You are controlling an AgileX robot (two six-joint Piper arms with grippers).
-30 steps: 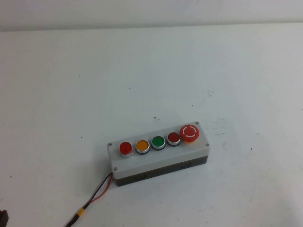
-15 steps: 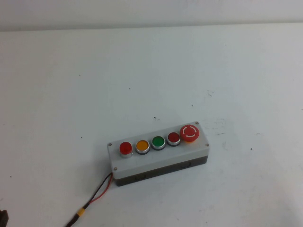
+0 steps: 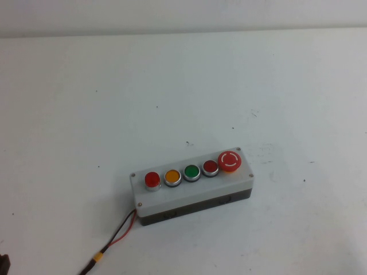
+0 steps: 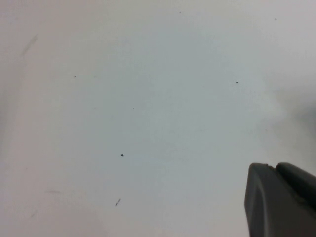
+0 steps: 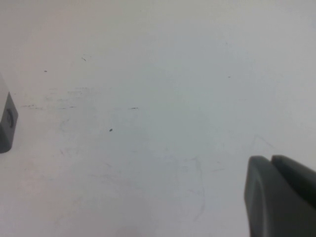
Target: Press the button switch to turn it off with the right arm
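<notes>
The grey five-button box [image 3: 195, 192] lies on the white table, a little right of centre in the high view. The button switch [image 3: 152, 180], small, round and bright red with a silver rim, is the box's left end button. Of the arms, only the tip of my left gripper shows in the high view, in the bottom left corner. My right gripper [image 5: 271, 159] shows only in the right wrist view, its dark fingers together over bare table, well away from the box's corner [image 5: 6, 121]. My left gripper [image 4: 274, 167] shows in the left wrist view, fingers together over bare table.
Along the box from the switch sit an orange button [image 3: 172, 176], a green button [image 3: 191, 172], a darker red button [image 3: 210, 167] and a large red mushroom button [image 3: 230, 161]. A red and black cable [image 3: 117, 235] with a yellow tag runs from the box's left end to the near edge.
</notes>
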